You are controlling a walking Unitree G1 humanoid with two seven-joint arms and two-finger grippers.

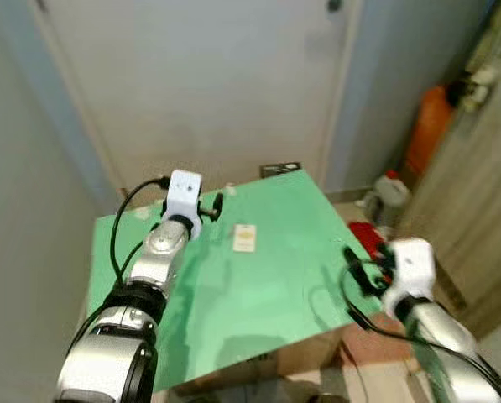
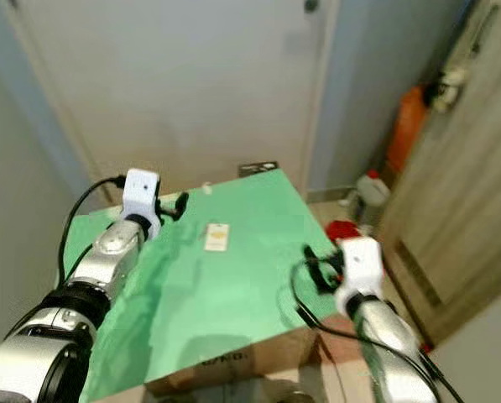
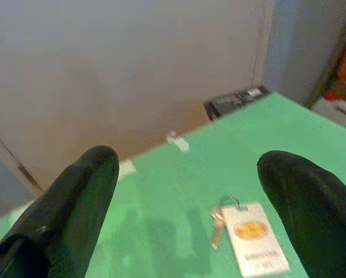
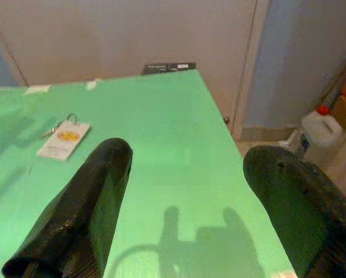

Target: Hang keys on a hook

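The keys (image 1: 244, 238) lie flat on the green tabletop (image 1: 275, 277), a small metal key on a ring joined to a white tag with an orange oval. In the left wrist view the keys (image 3: 245, 236) rest just ahead of the fingers. My left gripper (image 1: 215, 207) hovers over the table's far left part, a short way left of the keys, open and empty. My right gripper (image 1: 357, 267) is held at the table's right edge, open, nothing between its fingers. The right wrist view has the keys (image 4: 61, 138) far off across the table.
A pale door (image 1: 208, 84) and walls stand close behind the table. A dark flat item (image 1: 279, 170) lies at the table's far edge. Right of the table are a white jug (image 1: 391, 190), an orange object (image 1: 426, 126), a red item (image 1: 369, 235) on the floor and a wooden panel (image 1: 477, 218).
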